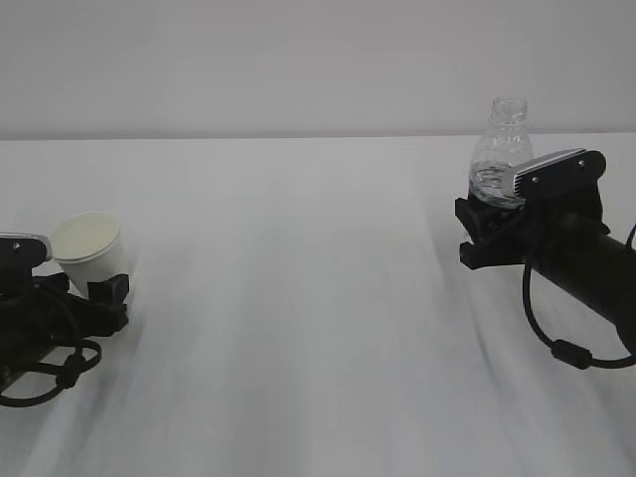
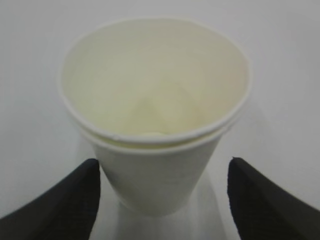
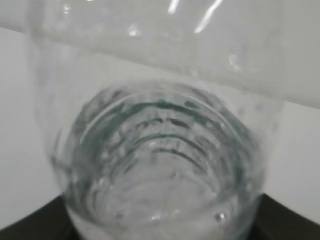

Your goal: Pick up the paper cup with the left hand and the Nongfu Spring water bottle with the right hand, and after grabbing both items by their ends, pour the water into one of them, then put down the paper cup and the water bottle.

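The white paper cup stands on the table at the left, its cream inside showing. My left gripper is open around the cup's lower part. Its black fingers flank the base; the left one is close to the wall and the right one stands clearly apart. At the right, the clear capless Nongfu Spring water bottle stands upright in my right gripper, which is shut on its lower body. The ribbed bottle fills the right wrist view. Water lies low in it.
A white cloth-covered table stretches between the two arms, with a pale wall behind. A black cable loop lies by the left arm, and another cable hangs under the right arm.
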Controlling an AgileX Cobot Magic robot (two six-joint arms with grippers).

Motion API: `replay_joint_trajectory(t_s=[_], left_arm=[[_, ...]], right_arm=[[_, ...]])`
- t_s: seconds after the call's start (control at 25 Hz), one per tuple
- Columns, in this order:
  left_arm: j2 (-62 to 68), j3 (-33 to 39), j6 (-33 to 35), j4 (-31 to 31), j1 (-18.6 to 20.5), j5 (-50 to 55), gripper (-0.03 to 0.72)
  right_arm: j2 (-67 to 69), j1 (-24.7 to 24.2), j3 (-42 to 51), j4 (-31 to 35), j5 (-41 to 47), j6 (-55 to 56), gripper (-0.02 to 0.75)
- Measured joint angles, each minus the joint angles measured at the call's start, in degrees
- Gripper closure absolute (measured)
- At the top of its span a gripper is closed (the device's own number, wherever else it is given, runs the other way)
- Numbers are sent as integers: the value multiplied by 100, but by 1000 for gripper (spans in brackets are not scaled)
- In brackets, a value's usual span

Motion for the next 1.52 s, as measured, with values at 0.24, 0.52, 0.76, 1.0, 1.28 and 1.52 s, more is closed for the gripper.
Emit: replay_joint_trajectory(t_s=[0.24,0.52,0.76,1.0,1.28,1.52], left_arm=[[13,0,0,-31,0,0,113],[13,0,0,-72,0,0,107],[13,-58,0,-119,0,-14,9],[13,-65,0,-143,0,-13,-1],[17,-135,0,-446,13,-13,-2],[76,-382,0,-485,13,-13,-2]], right_arm=[[0,0,0,0,0,0,321],[0,0,0,0,-10,0,321],[0,0,0,-3,-10,0,321],[0,0,0,-3,-32,0,321],[0,0,0,-3,-32,0,321],[0,0,0,-13,-32,0,322]])
